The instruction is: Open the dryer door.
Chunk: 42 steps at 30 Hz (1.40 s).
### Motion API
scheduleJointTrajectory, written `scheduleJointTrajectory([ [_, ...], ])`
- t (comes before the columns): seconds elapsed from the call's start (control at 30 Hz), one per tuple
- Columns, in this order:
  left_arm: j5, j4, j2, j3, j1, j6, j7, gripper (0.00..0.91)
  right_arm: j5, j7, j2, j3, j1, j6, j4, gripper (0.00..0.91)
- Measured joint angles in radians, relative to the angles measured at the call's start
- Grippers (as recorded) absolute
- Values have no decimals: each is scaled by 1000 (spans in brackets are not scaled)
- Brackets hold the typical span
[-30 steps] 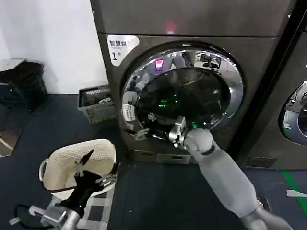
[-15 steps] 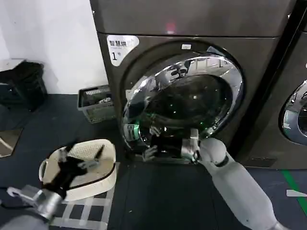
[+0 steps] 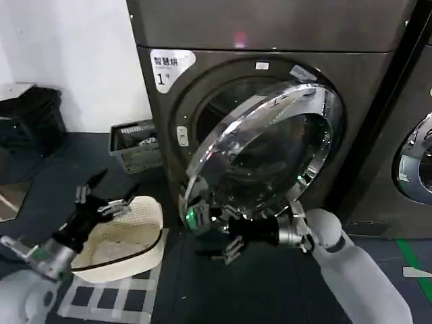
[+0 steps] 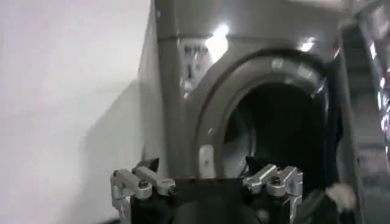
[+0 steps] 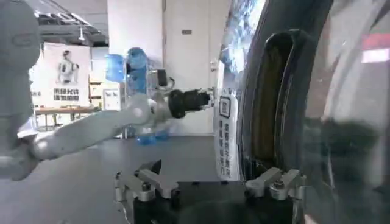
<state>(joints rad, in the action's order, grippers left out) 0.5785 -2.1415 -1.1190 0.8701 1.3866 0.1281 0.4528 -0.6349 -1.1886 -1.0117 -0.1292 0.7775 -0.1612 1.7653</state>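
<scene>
1. My right arm enters from the lower right of the head view and runs up and left, forearm nearly level at the wrist. My right gripper (image 3: 226, 248) sits low in the centre of the frame, just under the bottom rim of the dryer door (image 3: 260, 158).
2. Right gripper state: the fingers (image 3: 234, 250) are spread apart and grip nothing. In the right wrist view the same gripper (image 5: 207, 182) shows both fingertips wide apart, with the door's chrome ring and dark glass just beyond them.
3. The dryer door stands partly open, swung out from its left edge and hinged on the right; it fills the centre of the head view. A gap of dark drum opening shows between its left rim and the dryer (image 3: 202, 81), which carries the white "1" sticker (image 3: 170, 66) at upper left.
4. My left arm rises from the lower left corner of the head view, angled up and right. My left gripper (image 3: 101, 192) hangs above the cream laundry basket (image 3: 128, 239), fingers splayed, empty.
5. In the left wrist view the left gripper (image 4: 204, 179) faces the open drum, fingertips well apart.
</scene>
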Motion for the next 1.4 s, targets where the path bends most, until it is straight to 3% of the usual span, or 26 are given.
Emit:
scheduleJointTrajectory([
  [0.23, 215, 91, 116, -99, -78, -23, 88, 907, 2, -96, 22, -46, 45, 13, 47, 907],
  [0.5, 284, 165, 208, -246, -221, -52, 119, 907, 11, -170, 47, -104, 115, 17, 97, 907],
  [0.93, 292, 285, 237, -564, -432, -80, 153, 907, -3, -227, 103, -291, 300, 57, 175, 907],
  [1.4, 234, 344, 154, -767, -545, -78, 150, 907, -21, -273, 165, -671, 432, 103, 68, 907],
])
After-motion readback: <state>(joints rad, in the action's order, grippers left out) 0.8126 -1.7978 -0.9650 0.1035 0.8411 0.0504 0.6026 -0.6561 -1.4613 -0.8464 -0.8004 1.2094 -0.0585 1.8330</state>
